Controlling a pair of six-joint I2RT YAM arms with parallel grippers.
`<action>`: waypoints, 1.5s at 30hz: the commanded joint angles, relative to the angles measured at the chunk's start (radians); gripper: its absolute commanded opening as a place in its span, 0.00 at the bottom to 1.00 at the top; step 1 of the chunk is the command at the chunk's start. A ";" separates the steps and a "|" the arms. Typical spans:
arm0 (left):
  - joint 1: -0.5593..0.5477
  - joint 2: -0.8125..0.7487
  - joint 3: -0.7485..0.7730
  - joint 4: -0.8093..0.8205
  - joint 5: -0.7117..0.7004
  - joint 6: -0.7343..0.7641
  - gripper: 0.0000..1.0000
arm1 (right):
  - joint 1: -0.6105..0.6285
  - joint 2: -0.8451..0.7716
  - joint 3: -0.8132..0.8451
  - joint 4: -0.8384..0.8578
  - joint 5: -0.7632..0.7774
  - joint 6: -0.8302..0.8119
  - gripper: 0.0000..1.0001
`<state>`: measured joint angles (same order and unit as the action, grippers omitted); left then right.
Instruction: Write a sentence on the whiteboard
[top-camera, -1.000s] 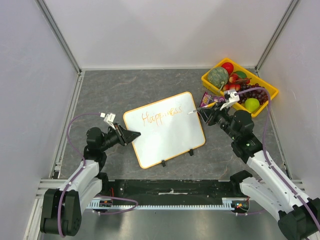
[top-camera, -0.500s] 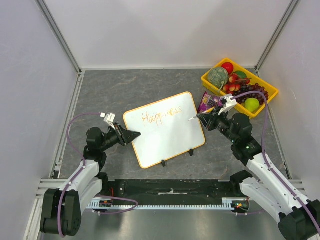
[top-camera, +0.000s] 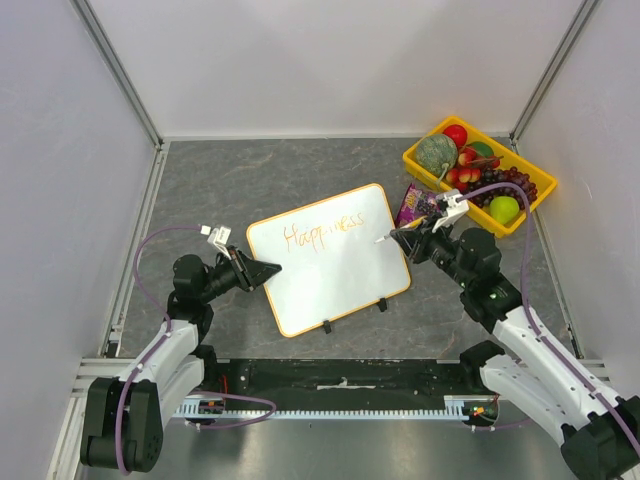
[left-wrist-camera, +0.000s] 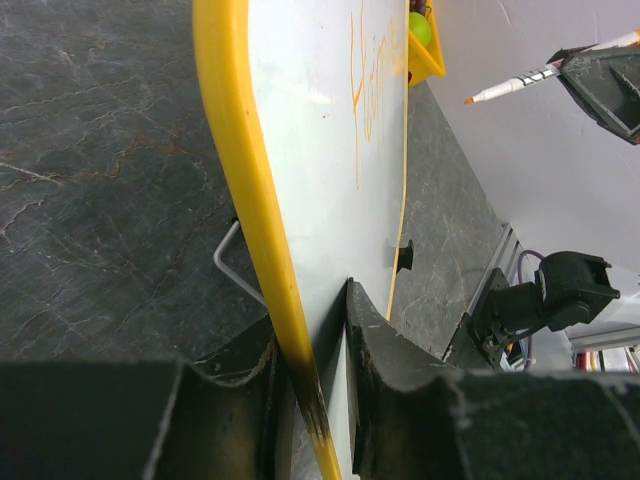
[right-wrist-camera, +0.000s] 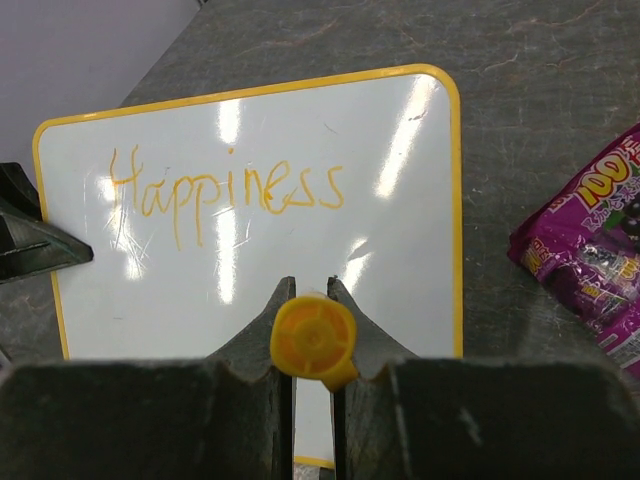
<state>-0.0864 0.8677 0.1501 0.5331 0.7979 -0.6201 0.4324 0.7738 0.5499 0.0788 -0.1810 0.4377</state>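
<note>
Marker (top-camera: 389, 237) lower now — off whiteboard (top-camera: 330, 285)

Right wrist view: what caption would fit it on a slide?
Right claw clamps a marker over the whiteboard bearing the orange word "Happiness".

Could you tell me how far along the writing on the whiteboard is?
Done: one orange word, "Happiness", on the whiteboard. In hand: left jaws clamp its yellow rim; right jaws hold the marker, tip apparently lifted near the right edge. Left: the remaining words; the board below is blank.
</note>
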 joint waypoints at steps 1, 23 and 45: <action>-0.007 0.002 -0.007 0.007 -0.005 0.074 0.02 | 0.060 -0.005 0.041 -0.007 0.072 -0.037 0.00; -0.009 0.002 -0.009 0.010 0.000 0.076 0.02 | 0.523 0.304 0.163 0.292 0.307 0.022 0.00; -0.006 0.004 -0.009 0.015 0.004 0.074 0.02 | 0.657 0.544 0.225 0.386 0.405 0.022 0.00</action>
<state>-0.0864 0.8680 0.1501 0.5339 0.7990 -0.6205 1.0840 1.2915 0.7414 0.3981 0.1738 0.4561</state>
